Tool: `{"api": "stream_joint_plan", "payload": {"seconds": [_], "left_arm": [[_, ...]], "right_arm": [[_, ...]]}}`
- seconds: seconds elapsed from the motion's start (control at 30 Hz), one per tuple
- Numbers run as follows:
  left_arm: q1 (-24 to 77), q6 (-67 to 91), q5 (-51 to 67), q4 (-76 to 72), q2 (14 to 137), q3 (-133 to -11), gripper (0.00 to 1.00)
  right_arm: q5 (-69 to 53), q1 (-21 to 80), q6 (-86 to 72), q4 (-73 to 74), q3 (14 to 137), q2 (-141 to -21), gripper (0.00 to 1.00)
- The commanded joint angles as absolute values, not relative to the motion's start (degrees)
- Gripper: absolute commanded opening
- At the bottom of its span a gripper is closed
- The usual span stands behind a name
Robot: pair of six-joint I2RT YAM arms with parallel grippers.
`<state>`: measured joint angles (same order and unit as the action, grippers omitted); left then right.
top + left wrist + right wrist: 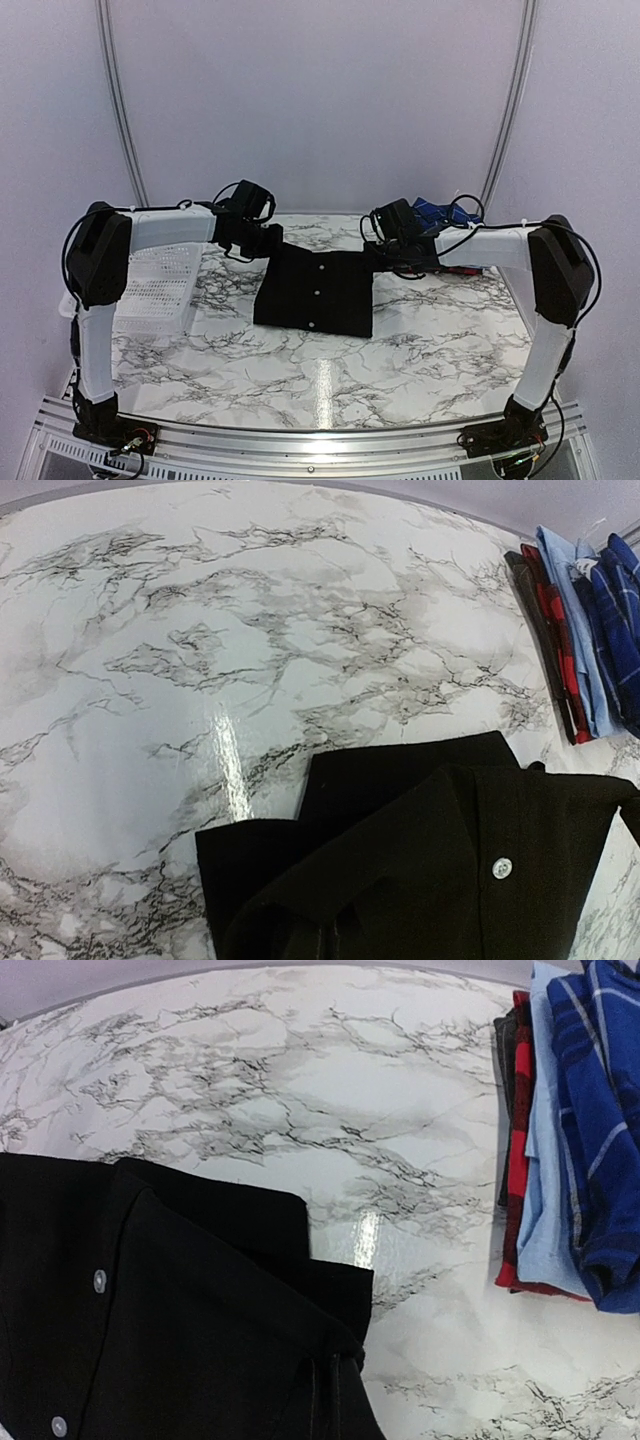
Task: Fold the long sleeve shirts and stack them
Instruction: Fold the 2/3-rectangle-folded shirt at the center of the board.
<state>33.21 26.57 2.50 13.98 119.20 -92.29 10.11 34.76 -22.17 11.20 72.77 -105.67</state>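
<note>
The black long sleeve shirt (315, 290) lies partly folded in the middle of the marble table, white buttons up. My left gripper (268, 240) is shut on its far left corner and my right gripper (380, 248) on its far right corner. Both corners are lifted off the table. In the left wrist view the black cloth (420, 870) bunches up where the jaws sit, and the dark fingers barely show against it. The right wrist view shows the same black cloth (180, 1320). Folded red, light blue and blue plaid shirts (570, 1130) lie stacked at the back right (432, 212).
A white mesh basket (160, 285) stands on the table's left side under the left arm. The shirt stack (580, 630) sits close beside the right gripper. Bare marble table (330, 380) lies in front of the black shirt.
</note>
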Motion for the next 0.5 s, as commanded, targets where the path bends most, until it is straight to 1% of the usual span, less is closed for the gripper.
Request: {"api": "stream_joint_plan", "payload": {"seconds": [0.0, 0.03, 0.07, 0.1, 0.13, 0.17, 0.2, 0.27, 0.3, 0.37, 0.47], "left_arm": [[32.81, 26.08, 1.88, 14.93, 123.33, -96.49, 0.08], [32.6, 26.02, 1.18, 15.52, 123.35, -96.92, 0.15], [32.46, 25.98, 0.52, 16.08, 123.0, -97.16, 0.27], [32.29, 25.96, -0.59, 16.75, 122.11, -97.01, 0.43], [32.26, 25.74, -2.1, 17.12, 120.83, -96.44, 0.54], [32.26, 25.53, -3.01, 17.37, 118.73, -95.51, 0.61], [32.26, 25.56, -3.05, 17.43, 116.76, -93.86, 0.66], [32.61, 25.79, -2.7, 17.45, 112.78, -90.04, 0.67], [33.04, 25.97, -2.53, 17.41, 110.88, -88.08, 0.66], [34.54, 26.92, -1.66, 17.08, 107.31, -83.79, 0.6], [37.61, 28.4, -0.29, 15.99, 103.72, -78.06, 0.48]], "right_arm": [[11.32, 33.15, -20.57, 12.0, 73.41, -108.6, 0.0], [10.79, 32.75, -20.26, 12.94, 74.11, -109.27, 0.04], [10.51, 32.43, -19.85, 14.21, 75.15, -109.59, 0.12], [10.51, 32.35, -19.19, 15.33, 76.18, -109.7, 0.21], [10.44, 32.33, -18.43, 16.24, 76.95, -109.39, 0.31], [10.38, 32.41, -17.7, 17.18, 77.77, -108.74, 0.39], [10.48, 32.55, -17.13, 18.01, 78.17, -107.98, 0.47], [11.54, 33.36, -16.33, 19.61, 78.63, -106.23, 0.56], [12.19, 33.97, -16.33, 20.47, 78.84, -105.26, 0.57], [12.77, 36.17, -16.95, 21.81, 78.9, -103.45, 0.57], [13.11, 41.12, -17.75, 21.42, 78.69, -102.04, 0.56]]}}
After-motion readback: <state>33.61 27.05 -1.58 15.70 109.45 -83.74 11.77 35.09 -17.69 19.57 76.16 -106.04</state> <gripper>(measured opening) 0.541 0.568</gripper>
